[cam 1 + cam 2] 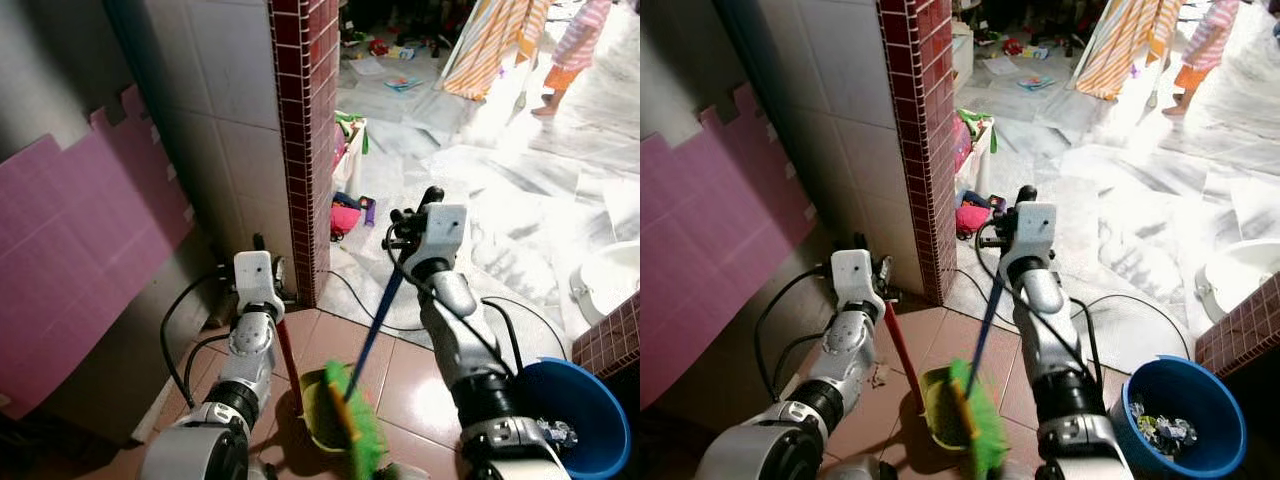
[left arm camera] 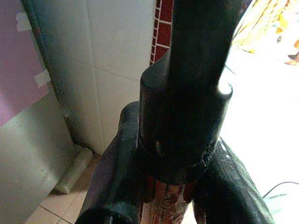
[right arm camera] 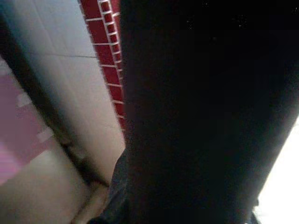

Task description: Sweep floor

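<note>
Left gripper (image 1: 872, 272) clamped on the red dustpan handle (image 1: 902, 358); yellow-green dustpan (image 1: 938, 408) rests on brown floor tiles (image 1: 940, 335). Right gripper (image 1: 1002, 228) grips the blue broom handle (image 1: 984, 330), green broom head (image 1: 980, 425) over the pan. Blue bucket (image 1: 1185, 420) at right, beside the robot.

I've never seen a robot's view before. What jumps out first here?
Two silver arms meet over brown tiles: the right claw holds a blue-handled green broom, the left claw a red-handled dustpan. A blue bucket sits at right, and a red-tiled pillar stands ahead.
</note>
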You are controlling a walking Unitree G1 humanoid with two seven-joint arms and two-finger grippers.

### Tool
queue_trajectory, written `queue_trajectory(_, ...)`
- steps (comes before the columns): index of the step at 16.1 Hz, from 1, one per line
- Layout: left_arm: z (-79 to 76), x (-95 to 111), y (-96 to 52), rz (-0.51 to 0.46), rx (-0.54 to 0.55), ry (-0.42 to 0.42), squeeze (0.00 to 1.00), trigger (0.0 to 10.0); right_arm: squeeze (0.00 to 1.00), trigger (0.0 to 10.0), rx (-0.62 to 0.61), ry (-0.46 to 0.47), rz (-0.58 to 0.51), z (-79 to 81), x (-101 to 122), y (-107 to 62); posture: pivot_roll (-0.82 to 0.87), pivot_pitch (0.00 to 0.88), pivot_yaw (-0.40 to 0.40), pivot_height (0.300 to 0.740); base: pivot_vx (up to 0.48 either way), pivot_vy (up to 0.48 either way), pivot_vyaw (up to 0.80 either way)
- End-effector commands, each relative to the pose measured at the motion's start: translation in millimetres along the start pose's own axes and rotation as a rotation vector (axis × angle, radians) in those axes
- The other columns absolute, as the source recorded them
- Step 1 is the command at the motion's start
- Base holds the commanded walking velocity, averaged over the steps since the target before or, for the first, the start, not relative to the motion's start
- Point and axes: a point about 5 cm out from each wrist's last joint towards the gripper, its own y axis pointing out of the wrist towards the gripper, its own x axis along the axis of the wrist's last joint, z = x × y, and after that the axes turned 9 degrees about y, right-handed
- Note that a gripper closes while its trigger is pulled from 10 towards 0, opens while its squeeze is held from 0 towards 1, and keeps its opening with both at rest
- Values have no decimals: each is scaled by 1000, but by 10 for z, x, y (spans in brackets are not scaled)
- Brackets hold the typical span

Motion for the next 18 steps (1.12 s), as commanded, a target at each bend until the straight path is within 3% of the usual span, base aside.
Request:
queue_trajectory(1, -40, -67, -16, 49, -26, -16, 0, 10000, 0, 10000, 60, 124, 37, 151, -13, 43, -126, 0, 37, 740, 0, 0, 0)
queue_trajectory(4, -46, -64, -15, 46, -42, -28, 0, 10000, 0, 10000, 155, 171, 12, 252, 162, 80, -127, 0, 39, 740, 0, 0, 0)
queue_trajectory(7, -72, -86, -19, 66, -61, -4, 0, 10000, 0, 10000, 318, 223, -70, 451, 451, 74, -127, 0, 43, 740, 0, 0, 0)
queue_trajectory(12, -93, -86, -30, 54, -90, -64, 0, 10000, 0, 10000, 390, -59, -324, 557, 959, 30, -132, 0, 43, 740, 0, 0, 0)
queue_trajectory(16, -88, -93, -29, 61, -86, -66, 0, 10000, 0, 10000, 317, -202, -418, 419, 1136, 32, -135, 0, 42, 740, 0, 0, 0)
queue_trajectory(18, -125, -29, -18, 13, -154, -49, 0, 10000, 0, 10000, 262, -291, -434, 298, 1121, 29, -135, 0, 42, 740, 0, 0, 0)
